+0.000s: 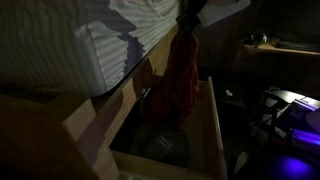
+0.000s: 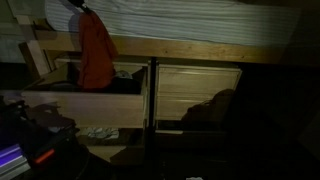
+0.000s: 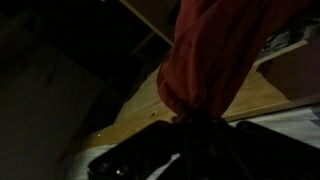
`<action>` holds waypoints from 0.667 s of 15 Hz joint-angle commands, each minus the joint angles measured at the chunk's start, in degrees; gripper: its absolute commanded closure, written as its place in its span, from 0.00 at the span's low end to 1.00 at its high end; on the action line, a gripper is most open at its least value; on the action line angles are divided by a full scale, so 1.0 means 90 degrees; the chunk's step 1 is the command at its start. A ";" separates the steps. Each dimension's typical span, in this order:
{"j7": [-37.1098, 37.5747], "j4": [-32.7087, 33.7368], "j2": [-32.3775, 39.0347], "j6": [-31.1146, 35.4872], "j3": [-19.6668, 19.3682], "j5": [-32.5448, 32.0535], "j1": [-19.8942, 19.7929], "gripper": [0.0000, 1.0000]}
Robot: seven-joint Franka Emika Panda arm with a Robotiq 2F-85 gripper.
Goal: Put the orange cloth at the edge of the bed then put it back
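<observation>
Two drawers sit under the bed in an exterior view: the open drawer at 9 o'clock, the closed drawer at 3. The orange cloth dangles toward 6 o'clock from the gripper, right off the mattress edge and over the open drawer's gap. The claw is pinched on the cloth's top end.

Black gripper, dark fingers with faint glossy sheen, finer details lost in the dim light
</observation>
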 commanded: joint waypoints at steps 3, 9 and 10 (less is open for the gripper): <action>-0.0079 0.0011 -0.0002 -0.0226 0.0028 -0.0804 -0.0003 0.74; -0.0105 0.0011 -0.0001 -0.0290 0.0029 -0.0937 0.0000 0.64; -0.0105 0.0011 -0.0001 -0.0291 0.0029 -0.0937 0.0000 0.64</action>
